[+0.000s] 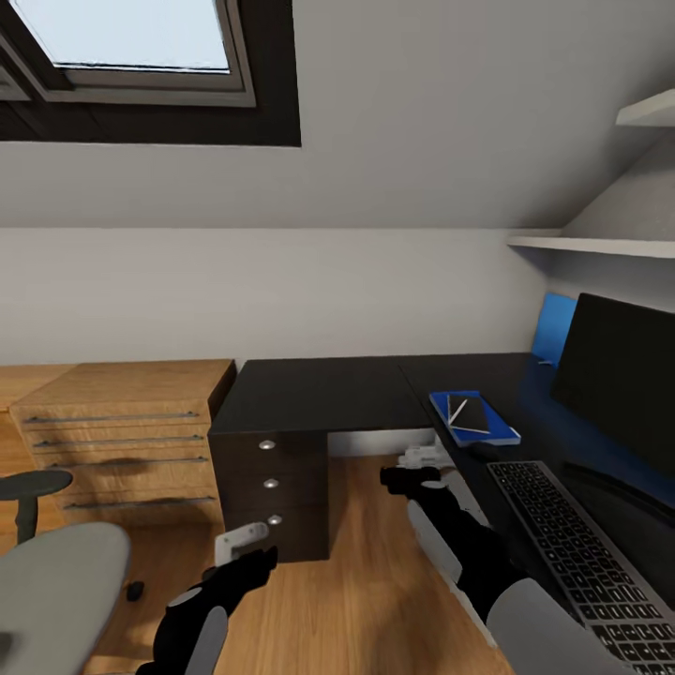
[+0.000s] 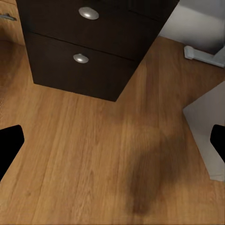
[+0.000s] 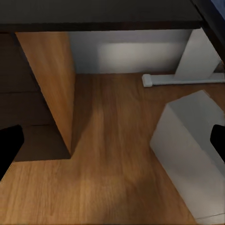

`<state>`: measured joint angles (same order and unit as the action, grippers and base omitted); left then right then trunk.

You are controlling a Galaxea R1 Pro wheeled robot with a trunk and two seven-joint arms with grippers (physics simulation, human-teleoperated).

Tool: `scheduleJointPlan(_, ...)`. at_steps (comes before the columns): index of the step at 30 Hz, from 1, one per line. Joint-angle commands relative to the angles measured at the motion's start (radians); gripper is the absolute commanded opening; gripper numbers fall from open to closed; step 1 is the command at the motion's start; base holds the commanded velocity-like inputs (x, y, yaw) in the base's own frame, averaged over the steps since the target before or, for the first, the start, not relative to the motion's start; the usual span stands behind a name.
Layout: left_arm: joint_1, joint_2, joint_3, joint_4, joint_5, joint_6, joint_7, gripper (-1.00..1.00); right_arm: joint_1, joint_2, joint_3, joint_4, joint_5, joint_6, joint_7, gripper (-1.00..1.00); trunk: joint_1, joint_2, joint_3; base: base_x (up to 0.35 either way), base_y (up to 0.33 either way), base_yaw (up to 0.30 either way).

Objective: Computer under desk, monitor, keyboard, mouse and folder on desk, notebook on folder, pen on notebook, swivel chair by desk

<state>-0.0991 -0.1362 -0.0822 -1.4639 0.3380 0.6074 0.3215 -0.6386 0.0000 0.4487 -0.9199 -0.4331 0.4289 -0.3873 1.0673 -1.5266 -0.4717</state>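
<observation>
While both grippers hang released over the floor, left (image 1: 246, 565) and right (image 1: 405, 478), I'd judge the chair (image 1: 56, 586) is next: folder (image 1: 473, 418) lies on the counter (image 1: 323, 394), so I'd push the seat slowly.

Black fingers (image 1: 251, 568), black forearms, pale grey upper arm casings

Head high; wrists near desk height
</observation>
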Motion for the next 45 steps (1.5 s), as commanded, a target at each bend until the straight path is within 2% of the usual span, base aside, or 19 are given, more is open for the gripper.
scheduleJointPlan(1, -0.001, 0.000, 0.002, -0.001, 0.011, 0.000, 0.009, 1.00, -0.001, 0.018, 0.004, 0.027, -0.006, -0.018, -0.009, 1.00, -0.004, 0.007, 0.002, 0.000, 0.000, 0.000)
scheduleJointPlan(3, -0.001, 0.000, 0.004, 0.001, 0.011, -0.002, 0.010, 1.00, -0.001, 0.036, 0.004, 0.053, -0.002, -0.036, -0.009, 1.00, -0.012, 0.021, 0.008, 0.000, 0.000, 0.000)
scheduleJointPlan(4, -0.001, 0.001, 0.005, 0.012, 0.012, -0.003, 0.009, 1.00, -0.001, 0.053, 0.005, 0.082, 0.002, -0.056, -0.008, 1.00, -0.015, 0.028, 0.011, 0.000, 0.000, 0.000)
scheduleJointPlan(10, -0.001, 0.000, 0.006, 0.107, 0.011, -0.041, 0.008, 1.00, -0.001, 0.095, 0.008, 0.196, 0.018, -0.155, -0.006, 1.00, -0.038, 0.070, 0.030, 0.000, 0.000, 0.000)
scheduleJointPlan(14, -0.001, 0.000, 0.005, 0.183, 0.011, -0.105, 0.007, 1.00, -0.001, 0.108, 0.012, 0.269, 0.024, -0.200, -0.005, 1.00, -0.054, 0.098, 0.043, 0.000, 0.000, 0.000)
scheduleJointPlan(15, -0.001, 0.000, 0.005, 0.223, 0.010, -0.141, 0.006, 1.00, -0.001, 0.112, 0.013, 0.296, 0.025, -0.212, -0.005, 1.00, -0.058, 0.105, 0.046, 0.000, 0.000, 0.000)
scheduleJointPlan(19, -0.001, 0.002, 0.005, 0.300, 0.010, -0.213, 0.005, 1.00, 0.009, 0.119, 0.013, 0.342, 0.025, -0.224, -0.006, 1.00, -0.073, 0.133, 0.058, 0.000, 0.000, 0.000)
scheduleJointPlan(22, -0.001, 0.016, 0.005, 0.366, 0.011, -0.258, 0.004, 1.00, 0.033, 0.122, 0.013, 0.384, 0.026, -0.237, -0.005, 1.00, -0.084, 0.154, 0.068, 0.000, 0.000, 0.000)
scheduleJointPlan(23, -0.001, 0.062, 0.004, 0.454, 0.012, -0.327, 0.003, 1.00, 0.071, 0.136, 0.015, 0.490, 0.027, -0.332, -0.003, 1.00, -0.088, 0.161, 0.071, 0.000, 0.000, 0.000)
scheduleJointPlan(25, -0.001, 0.076, 0.004, 0.511, 0.013, -0.370, 0.002, 1.00, 0.080, 0.152, 0.015, 0.571, 0.029, -0.424, -0.002, 1.00, -0.096, 0.175, 0.077, 0.000, 0.000, 0.000)
scheduleJointPlan(26, -0.001, 0.081, 0.003, 0.567, 0.012, -0.409, 0.001, 1.00, 0.083, 0.162, 0.016, 0.634, 0.030, -0.479, -0.001, 1.00, -0.100, 0.182, 0.080, 0.000, 0.000, 0.000)
scheduleJointPlan(28, -0.001, 0.084, 0.003, 0.638, 0.011, -0.474, -0.002, 1.00, 0.086, 0.170, 0.015, 0.707, 0.031, -0.522, -0.001, 1.00, -0.107, 0.196, 0.087, 0.000, 0.000, 0.000)
scheduleJointPlan(31, -0.001, 0.086, 0.003, 0.733, 0.010, -0.557, -0.003, 1.00, 0.087, 0.173, 0.014, 0.788, 0.031, -0.552, 0.013, 1.00, -0.119, 0.217, 0.096, 0.000, 0.000, 0.000)
scheduleJointPlan(33, -0.001, 0.087, 0.002, 0.783, 0.010, -0.585, -0.003, 1.00, 0.094, 0.173, 0.014, 0.828, 0.031, -0.580, 0.033, 1.00, -0.127, 0.231, 0.102, 0.000, 0.000, 0.003)
scheduleJointPlan(35, -0.001, 0.090, 0.002, 0.852, 0.010, -0.611, -0.002, 1.00, 0.121, 0.170, 0.012, 0.909, 0.032, -0.696, 0.070, 1.00, -0.134, 0.245, 0.109, 0.000, 0.000, 0.135)
scheduleJointPlan(43, -0.001, 0.096, 0.003, 0.915, 0.011, -0.632, -0.002, 1.00, 0.145, 0.157, 0.010, 0.936, 0.033, -0.750, 0.078, 1.00, -0.165, 0.301, 0.134, -0.122, 0.000, 0.234)
scheduleJointPlan(44, -0.001, 0.097, 0.002, 0.927, 0.011, -0.650, -0.002, 1.00, 0.146, 0.152, 0.010, 0.937, 0.033, -0.752, 0.079, 1.00, -0.169, 0.308, 0.137, -0.301, 0.000, 0.259)
scheduleJointPlan(45, -0.001, 0.097, 0.001, 0.951, 0.010, -0.695, -0.002, 1.00, 0.147, 0.143, 0.009, 0.938, 0.033, -0.754, 0.079, 1.00, -0.173, 0.315, 0.140, -0.319, 0.000, 0.262)
